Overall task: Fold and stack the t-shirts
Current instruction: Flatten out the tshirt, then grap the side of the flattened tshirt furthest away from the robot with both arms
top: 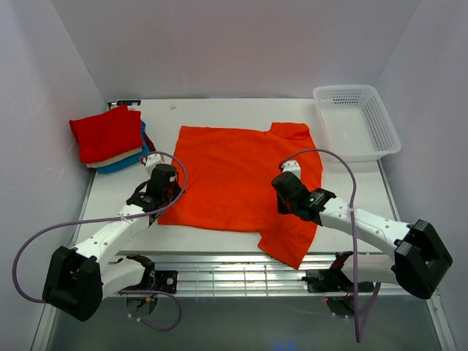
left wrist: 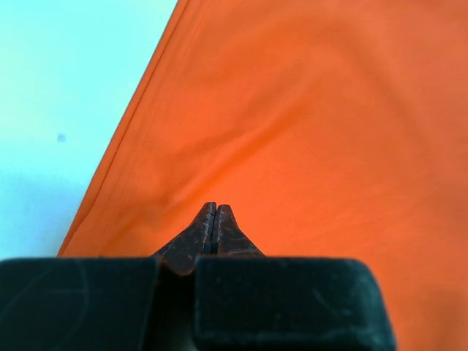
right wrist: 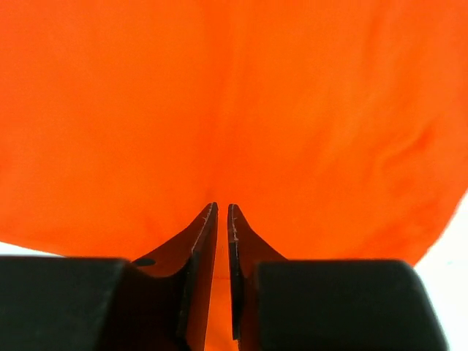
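The bright orange t-shirt (top: 238, 179) lies spread flat in the middle of the table, one sleeve hanging toward the near edge. It fills most of the left wrist view (left wrist: 307, 110) and of the right wrist view (right wrist: 234, 95). My left gripper (top: 168, 181) (left wrist: 217, 208) is shut, its tips over the shirt just inside its left edge, with no cloth seen between them. My right gripper (top: 282, 184) (right wrist: 223, 208) is over the shirt's right half, its jaws nearly together with orange cloth in the narrow gap. A folded red shirt (top: 107, 131) tops a cream one (top: 117, 158) and a teal-blue one (top: 126, 164) at the far left.
A white plastic mesh basket (top: 356, 121) stands at the far right corner. White walls close in the table on the left, back and right. A wire rack (top: 227, 274) runs along the near edge between the arm bases.
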Available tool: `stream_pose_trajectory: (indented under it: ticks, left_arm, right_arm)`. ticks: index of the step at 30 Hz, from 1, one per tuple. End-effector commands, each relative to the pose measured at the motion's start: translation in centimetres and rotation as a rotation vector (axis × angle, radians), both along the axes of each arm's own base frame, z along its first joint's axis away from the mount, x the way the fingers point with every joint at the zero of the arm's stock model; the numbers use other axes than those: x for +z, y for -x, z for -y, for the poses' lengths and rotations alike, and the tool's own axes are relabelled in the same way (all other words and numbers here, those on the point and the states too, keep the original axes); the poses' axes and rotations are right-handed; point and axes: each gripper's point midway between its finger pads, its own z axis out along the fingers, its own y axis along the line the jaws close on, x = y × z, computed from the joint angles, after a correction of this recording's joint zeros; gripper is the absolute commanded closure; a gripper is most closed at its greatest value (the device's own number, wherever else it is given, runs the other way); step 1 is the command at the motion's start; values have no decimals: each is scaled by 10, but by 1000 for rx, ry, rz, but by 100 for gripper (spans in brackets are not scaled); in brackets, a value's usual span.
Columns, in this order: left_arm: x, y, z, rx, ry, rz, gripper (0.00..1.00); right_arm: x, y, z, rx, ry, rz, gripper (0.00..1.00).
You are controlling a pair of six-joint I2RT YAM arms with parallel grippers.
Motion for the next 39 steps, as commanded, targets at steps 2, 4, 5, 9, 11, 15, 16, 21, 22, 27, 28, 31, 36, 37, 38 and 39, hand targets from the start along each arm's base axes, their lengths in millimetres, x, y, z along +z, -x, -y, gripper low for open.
stream_pose_trajectory:
  ticks: [2, 4, 5, 9, 11, 15, 16, 21, 22, 27, 28, 31, 36, 37, 38, 39]
  left_arm:
    - [92, -54, 2, 41, -15, 277, 99]
    - [100, -84, 7, 43, -70, 295, 87]
    - [104, -100, 6, 50, -92, 315, 83]
    - [84, -168, 15, -21, -137, 251, 59]
    - [69, -205, 15, -26, -152, 225, 26]
    - [43, -252, 14, -56, -189, 193, 14]
    - [39, -260, 13, -59, -199, 189, 13]
    - [43, -293, 7, -63, -237, 255, 13]
    - [41, -298, 8, -71, -241, 264, 13]
    - [51, -322, 5, -93, -280, 301, 13]
    - [39, -325, 3, -97, -288, 274, 12]
    - [38, -334, 2, -106, -295, 269, 12]
    - [12, -334, -3, -109, -286, 218, 12]
    - [6, -332, -4, -111, -285, 206, 12]
    - [3, -330, -6, -110, -282, 198, 12]
    - [2, -330, -5, -114, -277, 197, 12]
  right_arm:
    - [92, -62, 4, -65, 0, 239, 79]
    - [115, -93, 0, -70, -21, 272, 78]
    - [118, -111, 10, -70, -26, 266, 77]
    - [124, -184, 21, -73, -79, 262, 70]
    - [119, -233, 26, -75, -106, 245, 63]
    - [108, -314, 33, -45, -141, 235, 56]
    - [74, -331, 35, -40, -128, 177, 55]
    - [74, -397, 56, -50, -150, 227, 50]
    - [61, -404, 59, -52, -150, 217, 46]
    - [53, -427, 85, -98, -168, 253, 36]
    - [48, -429, 91, -110, -171, 248, 36]
    - [37, -429, 93, -117, -178, 231, 34]
    - [3, -421, 92, -128, -175, 150, 33]
    - [-3, -419, 93, -129, -172, 133, 33]
    - [-9, -417, 93, -131, -170, 119, 33]
    - [-15, -415, 93, -132, -170, 107, 33]
